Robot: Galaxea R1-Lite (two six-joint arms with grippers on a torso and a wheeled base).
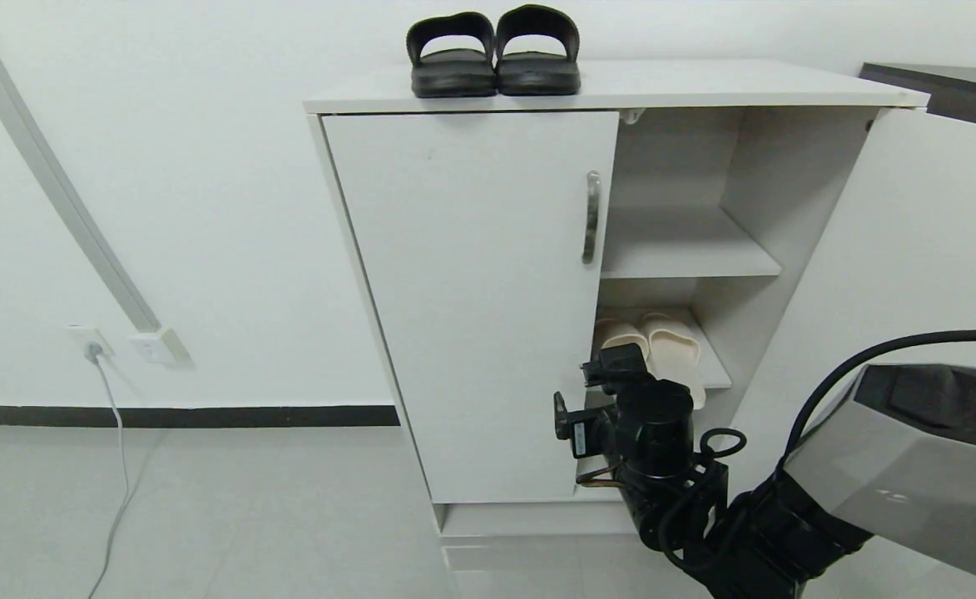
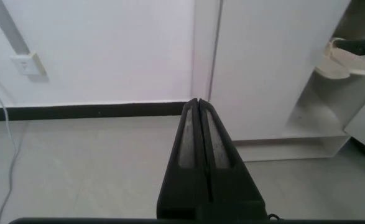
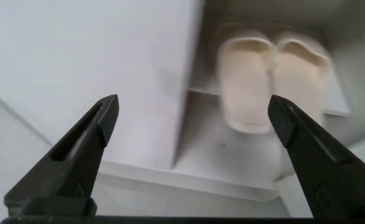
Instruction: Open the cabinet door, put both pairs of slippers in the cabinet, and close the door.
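two cream slippers point(image 1: 672, 343) are lying shelved, and we are pointing the right gripper point(image 3: 193, 102), fingers point(image 3: 76, 155) wide, for the black slippers point(image 1: 496, 75) above.

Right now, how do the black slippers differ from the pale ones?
The black slippers are dark and sit on top of the cabinet, out in the open. The cream slippers are pale and lie inside it on the lower shelf, already put away. Both pairs lie neatly side by side.
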